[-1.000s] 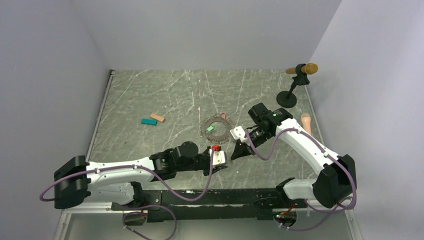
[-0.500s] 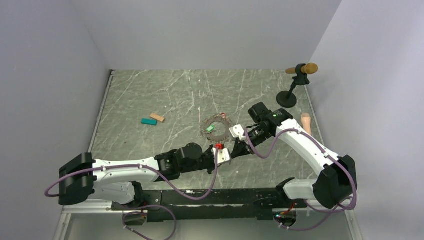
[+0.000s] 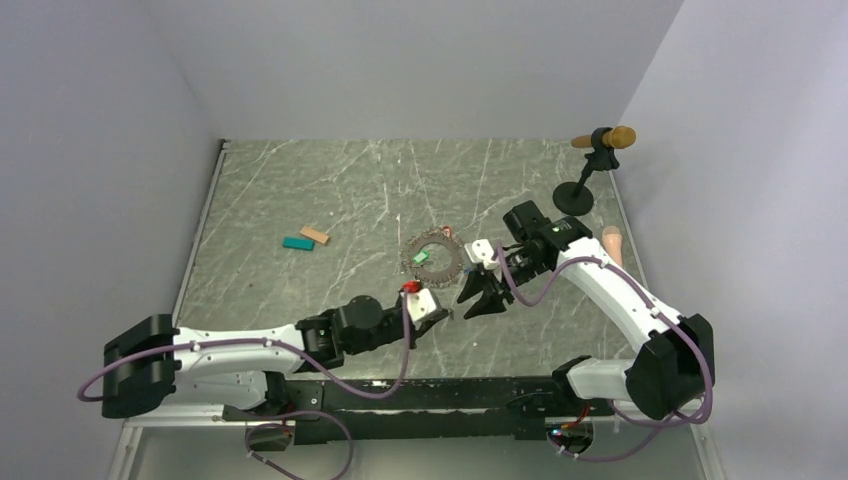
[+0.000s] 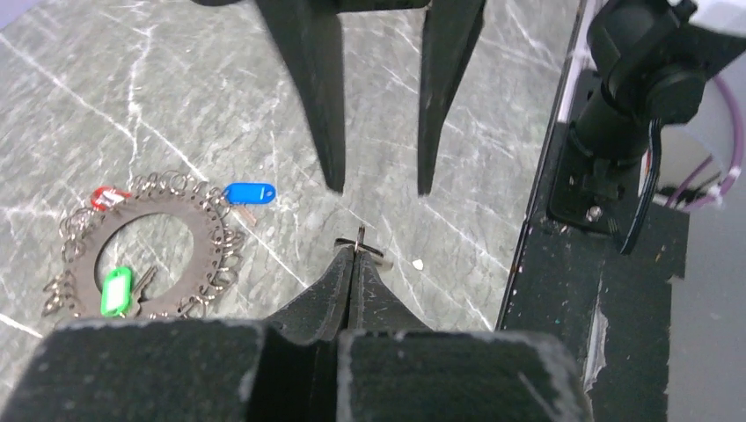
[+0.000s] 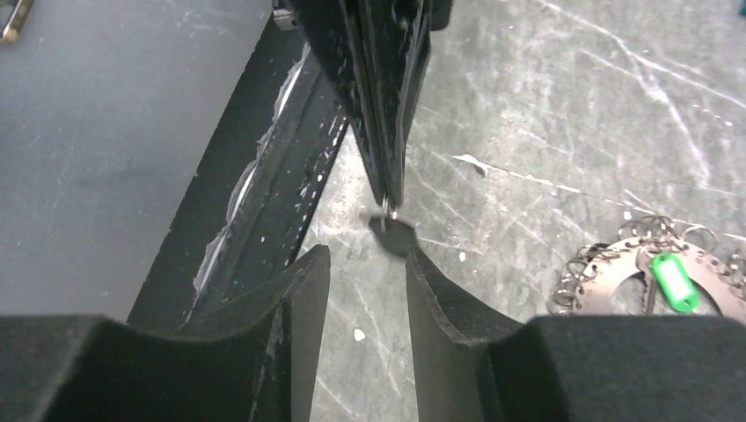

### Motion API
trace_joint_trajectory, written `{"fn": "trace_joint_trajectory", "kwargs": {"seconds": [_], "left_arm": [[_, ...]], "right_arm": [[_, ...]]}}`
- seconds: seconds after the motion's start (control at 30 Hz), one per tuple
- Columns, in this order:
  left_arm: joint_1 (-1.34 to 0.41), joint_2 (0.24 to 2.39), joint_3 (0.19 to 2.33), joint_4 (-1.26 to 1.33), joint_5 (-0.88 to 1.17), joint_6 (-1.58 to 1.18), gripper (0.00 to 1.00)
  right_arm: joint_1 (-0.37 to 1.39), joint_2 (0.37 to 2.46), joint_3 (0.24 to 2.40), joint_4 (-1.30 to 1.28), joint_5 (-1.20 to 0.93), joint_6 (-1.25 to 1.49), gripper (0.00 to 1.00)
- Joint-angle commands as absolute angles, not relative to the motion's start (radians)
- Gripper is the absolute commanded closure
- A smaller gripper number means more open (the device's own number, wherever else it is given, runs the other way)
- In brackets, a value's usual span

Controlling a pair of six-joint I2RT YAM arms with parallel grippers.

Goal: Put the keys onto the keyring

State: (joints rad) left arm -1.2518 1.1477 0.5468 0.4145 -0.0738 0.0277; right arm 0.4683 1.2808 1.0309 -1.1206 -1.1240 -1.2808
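Observation:
The keyring (image 3: 432, 256) lies mid-table with a green key (image 3: 421, 257) on it. In the left wrist view the keyring (image 4: 84, 264) carries the green key (image 4: 115, 291), a blue key (image 4: 248, 192) and a red key (image 4: 107, 196) at its rim. My left gripper (image 4: 356, 257) is shut on a small dark key (image 5: 393, 236) by its little metal ring, well above the table. My right gripper (image 5: 365, 264) is open and faces it tip to tip; the dark key hangs just in front of the gap. In the top view my left gripper (image 3: 441, 313) and right gripper (image 3: 476, 297) meet below the keyring.
A teal block (image 3: 297, 243) and a tan block (image 3: 315, 236) lie at the left. A black round-based stand (image 3: 573, 197) stands at the back right, a pink object (image 3: 611, 245) by the right wall. The black base rail (image 4: 589, 299) lies close to the grippers.
My left gripper has just shut on the dark key. My right wrist has shifted slightly up and right, with its fingers open towards the key.

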Motion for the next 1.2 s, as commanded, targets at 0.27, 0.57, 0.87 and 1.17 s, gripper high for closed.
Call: {"fn": "trace_joint_trajectory", "kwargs": {"seconds": [0.27,0.57,0.87,1.17], "left_arm": [[-1.258,1.116,0.338,1.079,-0.155,-0.201,1.00],[-1.258,1.185,0.345,1.158,-0.149,-0.236,1.00],[-1.258,1.196,0.346,1.143,-0.149,-0.244,1.00],[-1.258,1.200,0.347,1.114,-0.138,-0.247,1.00]], "right_arm": [[0.419,1.262,1.026,-1.071,-1.340,-1.237,0.58],[0.419,1.264,1.030,-1.060,-1.382,-1.226,0.61],[0.414,1.261,1.034,-1.067,-1.385,-1.231,0.64],[0.395,1.259,1.037,-1.059,-1.393,-1.214,0.65]]}}
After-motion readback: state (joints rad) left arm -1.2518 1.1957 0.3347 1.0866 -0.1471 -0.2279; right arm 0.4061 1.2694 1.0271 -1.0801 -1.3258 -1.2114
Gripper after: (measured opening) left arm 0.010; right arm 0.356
